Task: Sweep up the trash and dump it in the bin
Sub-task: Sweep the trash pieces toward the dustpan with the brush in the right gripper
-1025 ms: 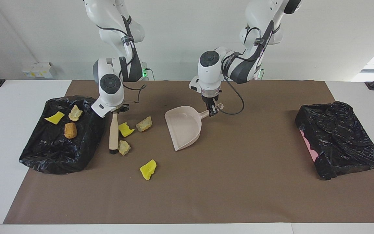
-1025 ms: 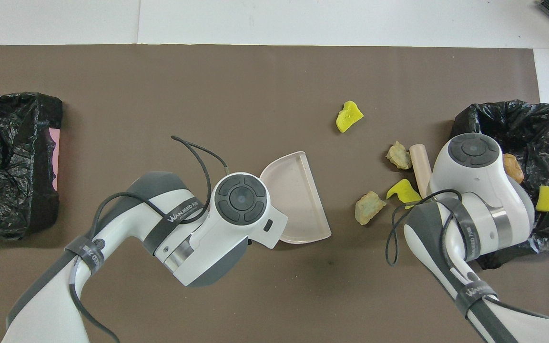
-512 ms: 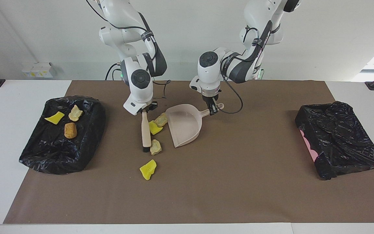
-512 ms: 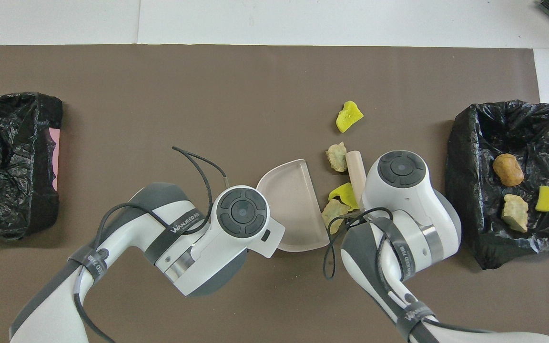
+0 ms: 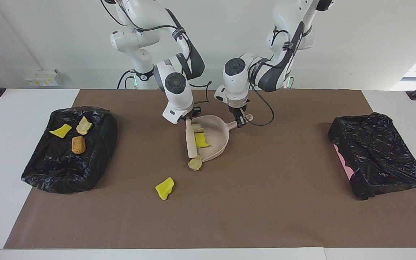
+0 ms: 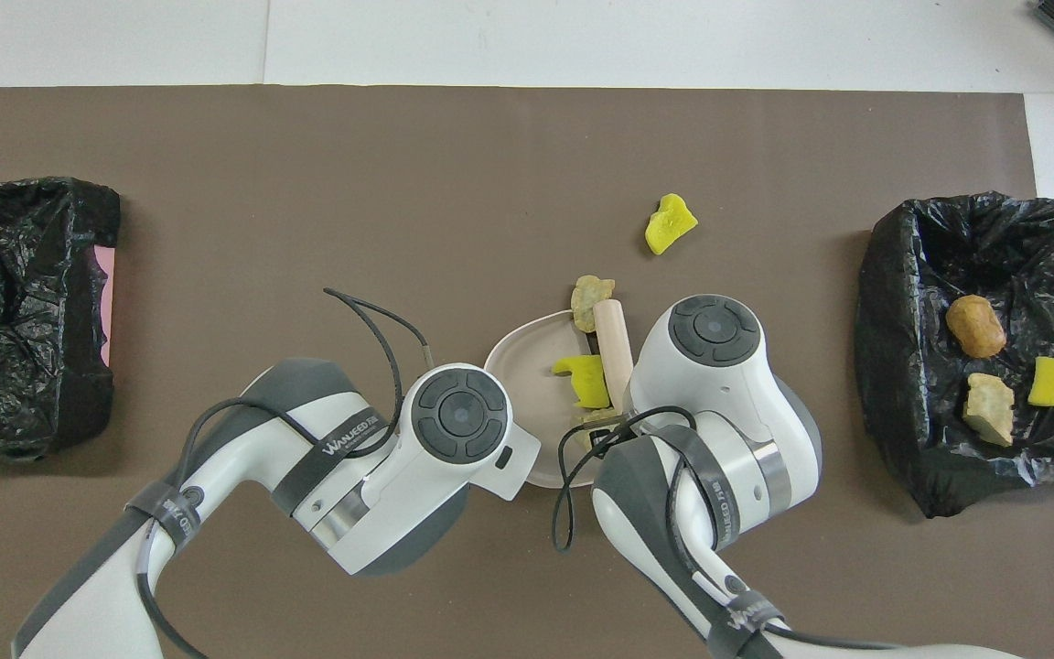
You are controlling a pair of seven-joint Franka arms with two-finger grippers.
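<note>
At table centre, we see the right gripper (image 5: 188, 118) clamped on a brush (image 5: 191, 141), long axis 12-to-6 o'clock; left gripper (image 5: 241, 122), apparently clamped on the dustpan (image 5: 217, 139), holding yellow and tan trash (image 5: 200, 140).

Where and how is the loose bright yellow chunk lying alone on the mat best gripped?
Probably straight from above, fingers closing across the narrow width of the yellow chunk. It lies flat on the brown mat, apart from the dustpan and brush, so nothing crowds its sides.
</note>
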